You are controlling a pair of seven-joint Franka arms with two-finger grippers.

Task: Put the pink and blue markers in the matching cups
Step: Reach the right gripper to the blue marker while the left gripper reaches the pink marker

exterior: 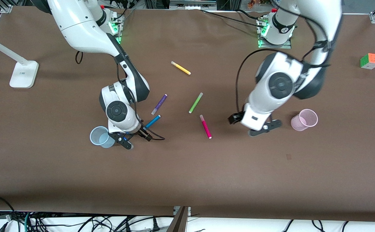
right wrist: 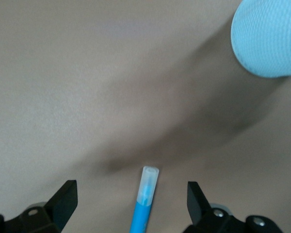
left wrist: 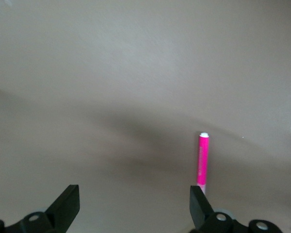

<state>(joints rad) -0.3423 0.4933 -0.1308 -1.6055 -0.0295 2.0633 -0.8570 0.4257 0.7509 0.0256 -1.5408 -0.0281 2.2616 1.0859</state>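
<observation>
My right gripper (right wrist: 130, 204), lower centre of the frame, gapes wide astride the blue marker (exterior: 152, 121), holding nothing; blue cup (exterior: 101, 137) beside. Left gripper (left wrist: 133, 206) empty, open, pink marker (exterior: 206, 126) off-centre by one finger: closing this high up would not touch it

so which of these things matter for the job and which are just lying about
For the job: pink marker, blue marker, blue cup, pink cup.

Lying about: purple marker, green marker, yellow marker, puzzle cube, white lamp base.
</observation>
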